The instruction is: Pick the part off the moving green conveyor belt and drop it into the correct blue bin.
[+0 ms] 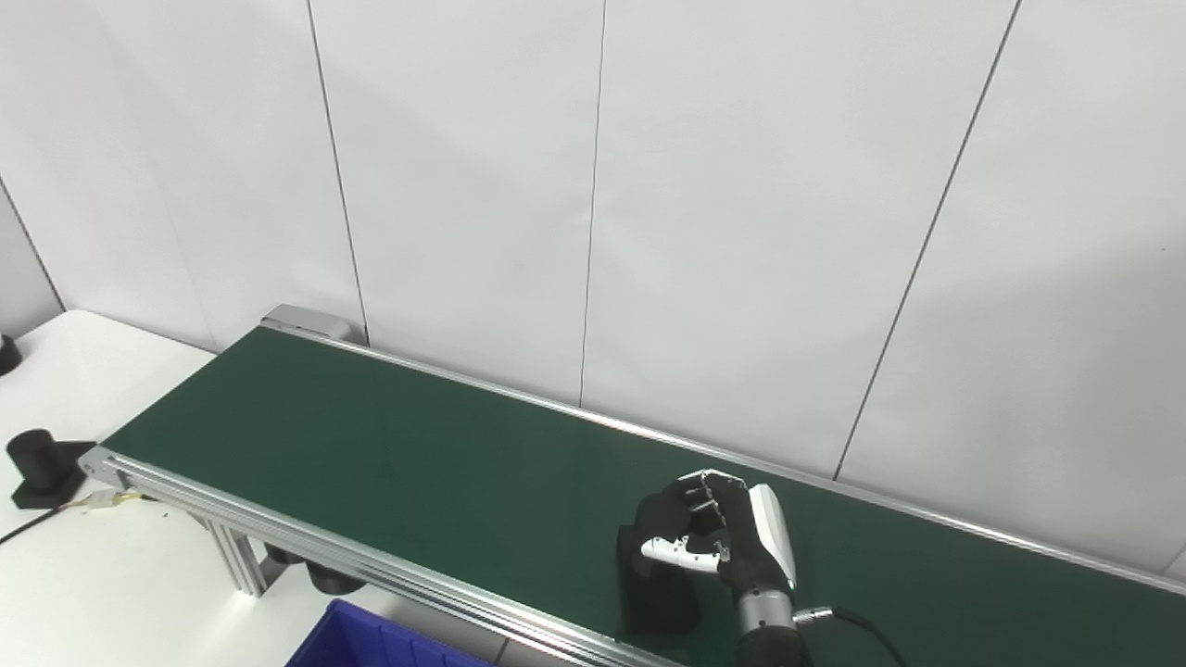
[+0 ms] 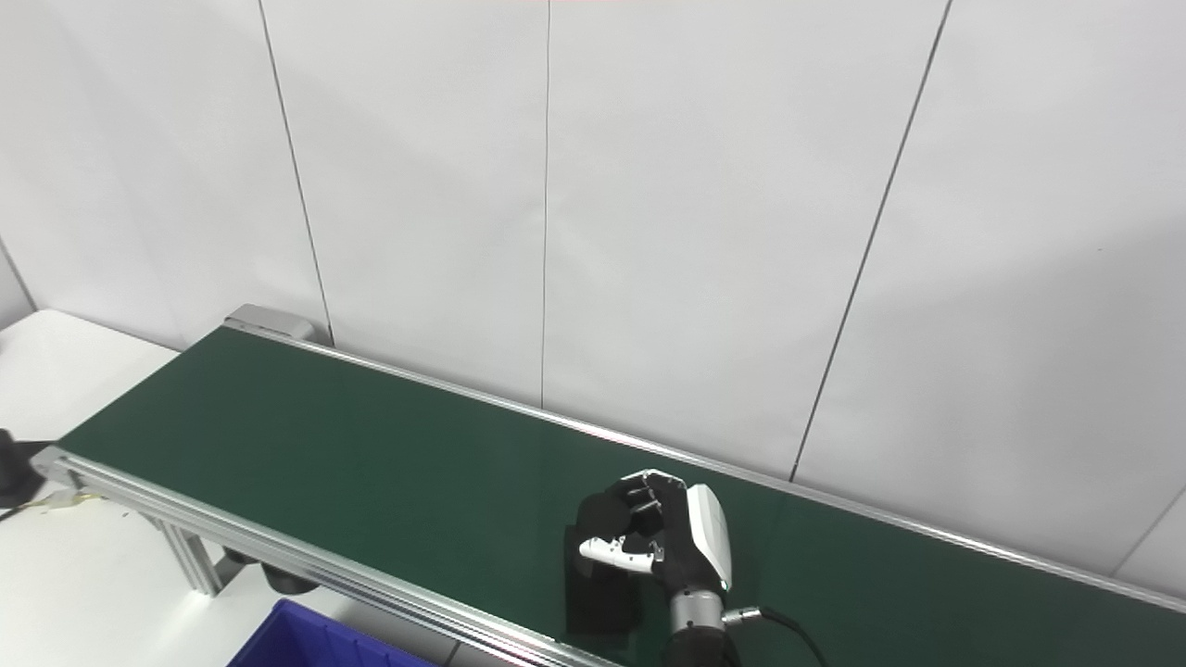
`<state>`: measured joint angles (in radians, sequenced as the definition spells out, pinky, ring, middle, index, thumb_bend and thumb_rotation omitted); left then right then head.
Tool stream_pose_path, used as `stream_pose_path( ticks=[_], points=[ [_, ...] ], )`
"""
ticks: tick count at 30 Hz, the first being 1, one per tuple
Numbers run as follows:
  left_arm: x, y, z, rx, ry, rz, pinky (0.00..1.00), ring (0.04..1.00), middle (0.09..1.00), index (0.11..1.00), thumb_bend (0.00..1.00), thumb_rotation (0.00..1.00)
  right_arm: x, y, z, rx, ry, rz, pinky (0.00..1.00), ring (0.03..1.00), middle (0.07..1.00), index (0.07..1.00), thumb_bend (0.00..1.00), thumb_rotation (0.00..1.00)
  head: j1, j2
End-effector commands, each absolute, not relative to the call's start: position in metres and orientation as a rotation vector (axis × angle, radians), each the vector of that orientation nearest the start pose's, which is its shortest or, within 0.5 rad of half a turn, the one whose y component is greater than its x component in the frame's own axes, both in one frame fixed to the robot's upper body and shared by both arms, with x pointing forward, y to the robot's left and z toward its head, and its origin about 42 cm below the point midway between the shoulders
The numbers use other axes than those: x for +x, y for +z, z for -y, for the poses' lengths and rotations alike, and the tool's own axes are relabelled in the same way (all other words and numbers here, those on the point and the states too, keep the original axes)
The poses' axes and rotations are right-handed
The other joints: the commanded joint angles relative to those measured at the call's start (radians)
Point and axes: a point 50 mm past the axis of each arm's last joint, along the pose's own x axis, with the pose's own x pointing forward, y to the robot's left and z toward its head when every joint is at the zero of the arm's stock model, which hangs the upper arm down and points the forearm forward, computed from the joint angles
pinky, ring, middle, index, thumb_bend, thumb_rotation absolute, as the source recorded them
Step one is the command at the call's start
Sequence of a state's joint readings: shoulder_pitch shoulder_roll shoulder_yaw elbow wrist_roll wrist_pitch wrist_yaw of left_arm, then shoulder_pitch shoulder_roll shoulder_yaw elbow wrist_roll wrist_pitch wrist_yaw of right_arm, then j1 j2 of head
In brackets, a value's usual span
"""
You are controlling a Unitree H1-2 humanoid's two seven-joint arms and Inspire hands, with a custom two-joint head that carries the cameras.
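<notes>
A black part (image 1: 656, 588) with a blocky base and a rounded top stands on the green conveyor belt (image 1: 389, 454), near its front rail. My right hand (image 1: 718, 537) comes up from the bottom edge and wraps the part's top, with fingers curled over it from behind and the thumb across its front. The hand hides the upper part of the piece. Whether the base rests on the belt or is just above it cannot be told. A corner of a blue bin (image 1: 366, 639) shows below the belt's front rail at the bottom edge. My left hand is out of view.
The belt runs from upper left to lower right, framed by aluminium rails (image 1: 306, 542), with a white panelled wall close behind. On the white table (image 1: 83, 371) at the left stands a black cylinder on a base (image 1: 42, 463), with a cable beside it.
</notes>
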<state>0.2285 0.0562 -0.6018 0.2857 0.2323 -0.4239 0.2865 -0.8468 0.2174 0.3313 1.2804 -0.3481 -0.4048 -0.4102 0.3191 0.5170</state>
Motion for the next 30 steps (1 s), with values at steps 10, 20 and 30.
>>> stream_pose_path(
  ticks=[10,20,30],
  points=[
    [0.128,0.031,-0.035,-0.016,-0.356,0.068,0.46,0.569,0.669,0.702,0.96,0.08,0.458,0.152,-0.021,-0.360,0.307,0.288,0.48,0.442,0.511,0.486,0.52,0.00,-0.050,-0.025],
    [0.148,0.012,-0.062,0.026,-0.358,0.031,0.59,0.652,0.713,0.738,0.89,0.12,0.473,0.174,-0.001,-0.321,0.262,0.356,0.37,0.436,0.510,0.490,0.50,0.00,-0.142,-0.074],
    [0.167,0.000,-0.102,0.039,-0.346,-0.012,0.64,0.706,0.757,0.761,0.92,0.14,0.487,0.218,0.020,-0.270,0.183,0.505,0.35,0.441,0.510,0.496,0.50,0.00,-0.308,-0.100]
  ],
)
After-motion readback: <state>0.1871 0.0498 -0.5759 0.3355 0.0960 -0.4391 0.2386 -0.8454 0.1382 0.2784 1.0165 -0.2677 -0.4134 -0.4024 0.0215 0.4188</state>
